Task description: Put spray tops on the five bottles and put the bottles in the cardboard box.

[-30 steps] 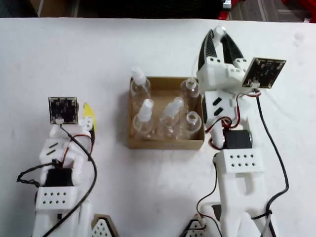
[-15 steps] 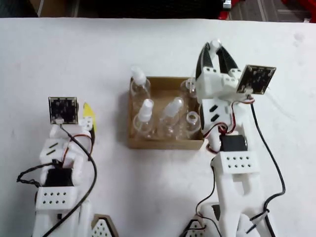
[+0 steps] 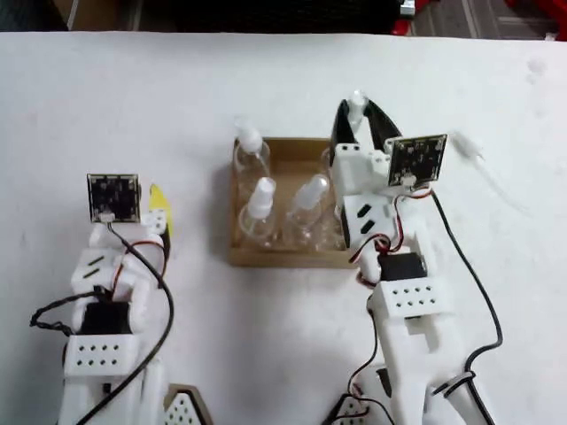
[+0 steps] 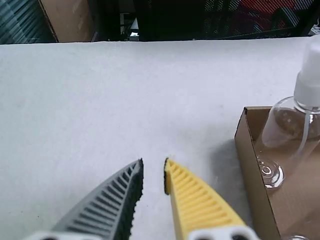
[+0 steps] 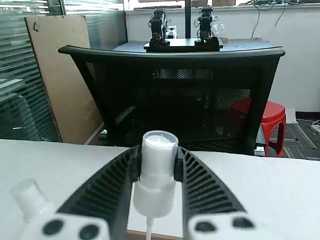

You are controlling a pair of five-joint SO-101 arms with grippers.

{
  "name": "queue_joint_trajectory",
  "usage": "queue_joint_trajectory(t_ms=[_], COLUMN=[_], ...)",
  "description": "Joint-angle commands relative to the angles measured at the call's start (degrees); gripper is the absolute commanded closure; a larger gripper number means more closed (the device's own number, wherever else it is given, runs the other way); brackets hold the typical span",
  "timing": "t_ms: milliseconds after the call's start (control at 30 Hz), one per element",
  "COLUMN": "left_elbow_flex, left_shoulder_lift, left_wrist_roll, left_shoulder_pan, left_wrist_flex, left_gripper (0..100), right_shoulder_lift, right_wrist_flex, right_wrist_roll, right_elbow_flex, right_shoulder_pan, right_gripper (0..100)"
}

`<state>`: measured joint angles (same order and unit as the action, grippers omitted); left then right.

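White table (image 3: 133,88) is carrying the cardboard box (image 3: 292,258), with bottles (image 3: 260,212) standing inside. Over its far right corner, the right gripper (image 5: 159,155) is clamping a spray top (image 5: 158,175). Well left of the box, the left gripper (image 4: 153,175) is resting empty, its fingers barely parted.

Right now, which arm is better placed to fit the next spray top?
The right. The right hand grips a spray top by the right edge of the cardboard box; the left hand sits empty, farther off.

Cardboard box (image 3: 266,258) sat mid-surface (image 3: 177,97), bottles (image 3: 257,208) stood inside, left pincer (image 4: 153,167) was to its left, spray top (image 5: 159,170) sat in right pincer (image 3: 358,112) above far-right corner.
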<state>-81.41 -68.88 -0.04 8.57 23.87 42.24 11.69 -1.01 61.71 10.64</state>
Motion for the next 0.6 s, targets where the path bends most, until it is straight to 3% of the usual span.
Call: queue_joint_trajectory(t_ms=[0, 133, 300, 567], left_elbow_flex=[0.35, 0.35, 0.35, 0.35], left_shoulder_lift=[-1.19, -1.19, -1.19, -1.19], left_wrist_roll=[0.7, 0.7, 0.7, 0.7], left_shoulder_pan=[0.31, 0.31, 0.31, 0.31], left_wrist_flex=[-1.58, -1.58, -1.58, -1.58], left_gripper=[93, 93, 93, 93], right_shoulder_lift=[-1.36, -5.58, -6.29, -3.03], right_wrist_flex=[1.36, 2.24, 2.24, 0.84], right_wrist_roll=[1.58, 6.68, 6.51, 6.95], right_elbow_flex=[-0.62, -1.85, -1.85, -1.93], right_shoulder_pan=[0.57, 0.75, 0.84, 0.84], right_gripper=[98.4, 97.4, 87.2, 86.1])
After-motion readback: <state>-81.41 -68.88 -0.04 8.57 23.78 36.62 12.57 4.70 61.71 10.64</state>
